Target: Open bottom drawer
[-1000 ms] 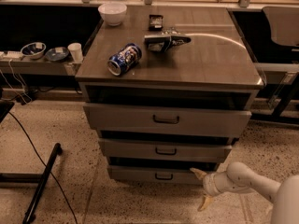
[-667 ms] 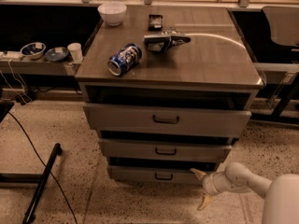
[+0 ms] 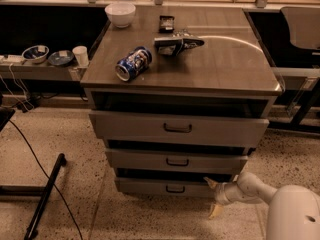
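Observation:
The bottom drawer (image 3: 150,186) is the lowest of three grey drawers in the cabinet, with a slim front and a small dark bar handle (image 3: 175,189). A dark gap shows above its front. My gripper (image 3: 210,198) is low at the drawer's right end, just in front of the front panel and right of the handle. Its two pale fingers are spread, one fingertip (image 3: 209,182) up by the drawer's top edge and the other down near the floor. It holds nothing. The white arm reaches in from the lower right.
The middle drawer (image 3: 175,160) and top drawer (image 3: 177,129) also stand slightly out. On the cabinet top lie a blue can (image 3: 132,64), a white bowl (image 3: 120,13) and dark objects (image 3: 176,43). A side shelf (image 3: 45,70) with dishes is at the left; a black stand leg (image 3: 45,196) and cable lie on the floor.
The gripper stays at the right end of the bottom drawer. The arm's white body has come a little further into view at the lower right. The drawers look unchanged.

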